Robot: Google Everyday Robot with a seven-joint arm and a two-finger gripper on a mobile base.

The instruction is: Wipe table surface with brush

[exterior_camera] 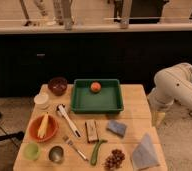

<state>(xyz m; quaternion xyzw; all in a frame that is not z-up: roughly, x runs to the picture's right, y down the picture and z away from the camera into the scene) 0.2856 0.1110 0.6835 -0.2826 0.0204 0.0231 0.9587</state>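
The brush (69, 121) lies on the left half of the table surface (136, 102). Its small round head points to the back left and its long white handle runs toward the front right. Nothing touches it. My white arm (176, 86) hangs folded off the table's right edge, well away from the brush. One link of it drops down beside the table corner. My gripper itself is in view, just below that arm beside the table's right edge, and it holds nothing from the table.
A green tray (79, 96) holding an orange fruit (95, 86) stands at the back centre. Around the brush lie a dark bowl (57, 85), white cup (41, 100), orange bowl (43, 128), fork (77, 148), brown block (91, 131), green-handled tool (96, 151), blue sponge (117, 128) and grey cloth (144, 152).
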